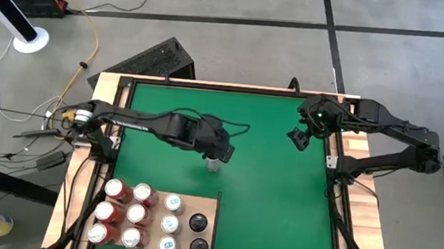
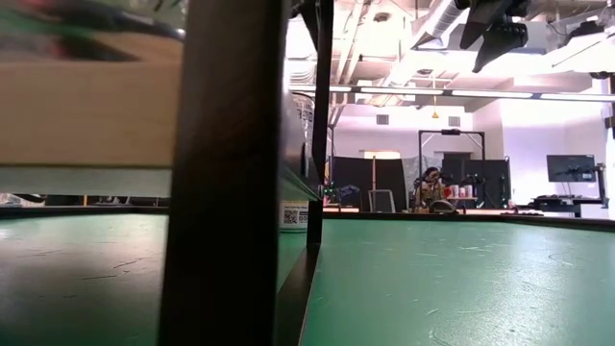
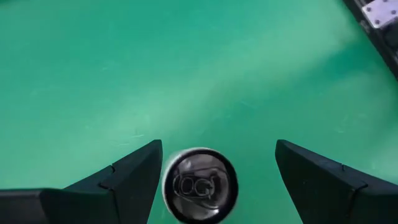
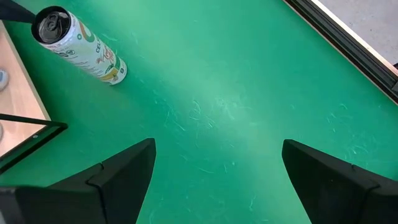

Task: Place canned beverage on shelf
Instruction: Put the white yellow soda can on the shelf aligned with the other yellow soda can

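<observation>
We saw the green mat (image 1: 273,187) covering most of the table, and at its near left corner the shelf (image 1: 197,208), a pale wooden board raised above the mat on a black frame. On the shelf stood rows of cans: red cans (image 1: 114,188) on the left, white cans (image 1: 172,202) next to them, and two dark cans (image 1: 198,223) on the right. The left arm reached across the mat, its left gripper (image 1: 215,158) hovering over a lone can (image 1: 213,165) that stood upright on the mat just beyond the shelf's far edge; in the left wrist view the can's dark top (image 3: 199,185) sat between the widely spread fingers (image 3: 127,180), closer to one, with neither clearly touching it. The right gripper (image 1: 299,138) waited above the mat's far right part, its fingers (image 4: 118,174) also spread wide and holding nothing.
</observation>
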Motion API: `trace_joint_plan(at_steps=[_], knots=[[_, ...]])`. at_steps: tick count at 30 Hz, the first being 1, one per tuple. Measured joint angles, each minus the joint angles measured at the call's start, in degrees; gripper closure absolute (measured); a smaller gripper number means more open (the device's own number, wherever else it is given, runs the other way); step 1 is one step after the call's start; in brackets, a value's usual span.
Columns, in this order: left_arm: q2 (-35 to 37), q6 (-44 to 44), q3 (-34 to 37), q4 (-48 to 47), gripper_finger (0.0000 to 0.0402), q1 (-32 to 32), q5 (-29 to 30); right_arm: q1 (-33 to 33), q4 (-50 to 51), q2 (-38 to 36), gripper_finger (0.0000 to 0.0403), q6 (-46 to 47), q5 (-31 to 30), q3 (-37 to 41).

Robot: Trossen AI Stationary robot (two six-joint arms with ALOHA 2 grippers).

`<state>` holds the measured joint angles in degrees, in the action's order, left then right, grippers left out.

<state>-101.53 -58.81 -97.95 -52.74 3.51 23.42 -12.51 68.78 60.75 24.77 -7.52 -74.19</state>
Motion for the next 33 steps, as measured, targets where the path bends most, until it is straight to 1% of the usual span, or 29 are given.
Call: trace_joint_plan(at_steps=[2,9,13,20,24,33], knots=[[-0.73,-0.57,0.00,-0.22,0.0106,0.22,1.27,0.00,0.24,0.00,0.0029,0.00,0.15,0.00],[-1.93,-4.87,0.06,-2.11,0.0106,0.24,1.53,0.04,0.22,0.00,0.0029,-0.27,0.17,0.00],[-2.66,-5.66,-0.03,-1.45,0.0106,0.24,1.83,0.04,0.15,0.00,0.0029,-0.55,0.16,0.00],[-4.97,-5.57,0.02,-2.50,0.0107,0.60,0.97,0.04,-0.25,0.00,0.0029,-0.81,0.15,0.00],[-6.38,-5.16,0.04,-2.41,0.0107,0.74,-0.81,0.04,-0.25,0.00,0.0029,-0.79,0.15,0.00],[-7.11,-4.67,0.04,-4.82,0.0107,0.93,-2.79,0.04,-0.27,0.29,0.0029,-0.79,0.15,0.00]])
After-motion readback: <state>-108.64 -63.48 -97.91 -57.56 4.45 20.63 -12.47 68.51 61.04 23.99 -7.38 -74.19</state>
